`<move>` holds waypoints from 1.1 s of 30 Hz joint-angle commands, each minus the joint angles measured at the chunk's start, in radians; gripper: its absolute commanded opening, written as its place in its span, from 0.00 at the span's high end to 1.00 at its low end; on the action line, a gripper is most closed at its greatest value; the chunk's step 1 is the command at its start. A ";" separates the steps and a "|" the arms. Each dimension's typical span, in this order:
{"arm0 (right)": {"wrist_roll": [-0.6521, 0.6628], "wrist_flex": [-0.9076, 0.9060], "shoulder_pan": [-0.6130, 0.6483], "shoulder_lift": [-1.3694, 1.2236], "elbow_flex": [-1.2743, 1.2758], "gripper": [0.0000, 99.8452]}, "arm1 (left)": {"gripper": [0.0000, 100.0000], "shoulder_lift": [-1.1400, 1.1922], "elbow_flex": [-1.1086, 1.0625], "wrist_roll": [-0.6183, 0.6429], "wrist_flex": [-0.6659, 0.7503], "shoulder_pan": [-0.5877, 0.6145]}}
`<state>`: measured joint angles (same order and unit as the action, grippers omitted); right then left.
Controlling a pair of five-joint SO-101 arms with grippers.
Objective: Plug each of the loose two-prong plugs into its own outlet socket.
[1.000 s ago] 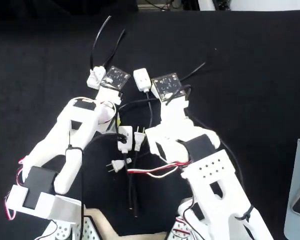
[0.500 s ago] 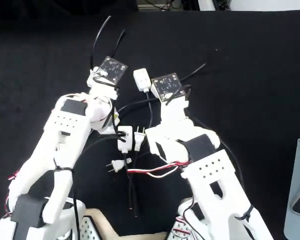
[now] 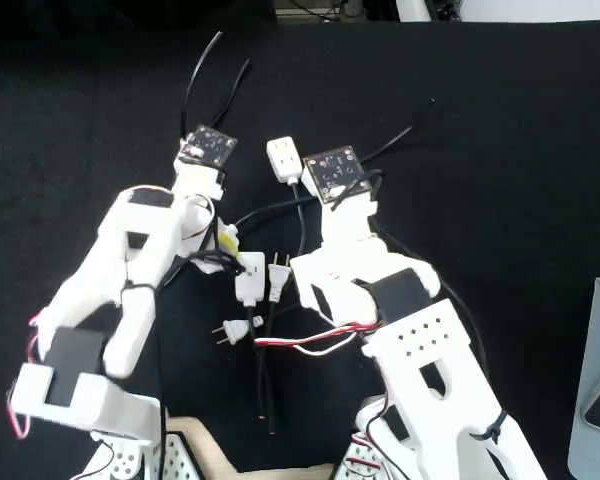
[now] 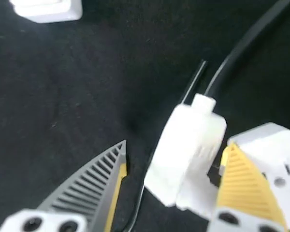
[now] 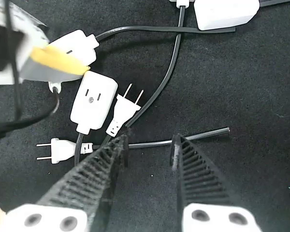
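The left gripper (image 4: 176,150) has its fingers spread around a white socket (image 4: 186,145). The socket leans on the yellow finger (image 4: 241,179), with a gap to the grey finger (image 4: 104,183). The right gripper (image 5: 150,140) hangs over the black table (image 5: 251,87), fingers apart, with a thin cord (image 5: 203,134) crossing under them. Just past its tips lies a plug (image 5: 122,110), close beside a second socket (image 5: 93,102); whether they touch cannot be told. A second plug (image 5: 58,149) lies loose near that socket's cord end, and a third socket (image 5: 226,12) sits well apart.
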<state>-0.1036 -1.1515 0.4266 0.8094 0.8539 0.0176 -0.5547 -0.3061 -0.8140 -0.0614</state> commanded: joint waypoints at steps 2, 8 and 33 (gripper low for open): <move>-0.005 0.012 -0.011 0.021 -0.004 0.85 | 0.78 0.015 0.062 -0.003 0.015 -0.024; -0.005 0.014 -0.011 0.021 -0.004 0.85 | 0.88 0.015 0.044 -0.005 0.014 -0.077; -0.005 0.012 -0.009 0.021 -0.004 0.85 | 0.97 -0.468 0.048 -0.002 -0.170 0.033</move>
<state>-0.1036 -1.1515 0.4266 0.8094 0.8539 -0.3982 -0.5393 -0.3107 -0.9858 -0.0752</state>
